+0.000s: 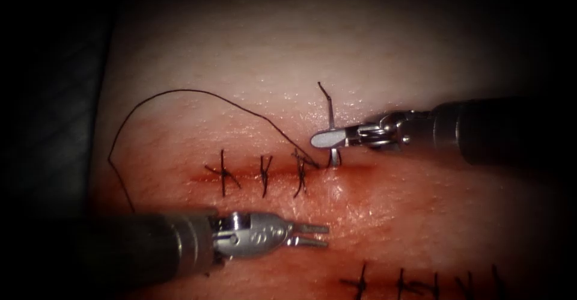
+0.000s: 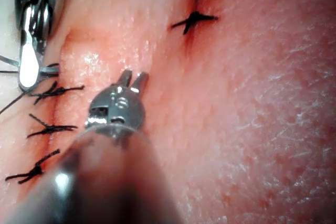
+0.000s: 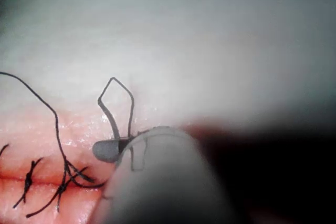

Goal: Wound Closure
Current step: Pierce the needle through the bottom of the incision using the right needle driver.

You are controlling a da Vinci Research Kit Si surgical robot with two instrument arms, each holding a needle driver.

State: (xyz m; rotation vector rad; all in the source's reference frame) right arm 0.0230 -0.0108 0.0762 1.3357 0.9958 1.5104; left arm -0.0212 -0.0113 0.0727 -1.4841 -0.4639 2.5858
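Observation:
The tissue (image 1: 384,59) has a level cut (image 1: 354,169) with three dark stitches (image 1: 264,175) across its left part. My right gripper (image 1: 321,137) comes in from the right, just above the cut, shut on the curved needle (image 1: 330,112) near the middle of its curve. The needle's lower end meets the tissue at the cut's edge, just right of the third stitch; its upper end points up, free. Thread (image 1: 180,91) arcs from that stitch up, left and down. My left gripper (image 1: 312,235) hovers below the cut, slightly open and holding nothing. Close up: right gripper (image 3: 107,150), needle (image 3: 130,111), left gripper (image 2: 132,78).
A second row of dark stitches (image 1: 399,283) runs along the lower right of the tissue, also close up (image 2: 193,20). Red fluid (image 1: 252,186) stains the tissue around the cut. The thread's loop drops past the left tool's shaft (image 1: 144,246).

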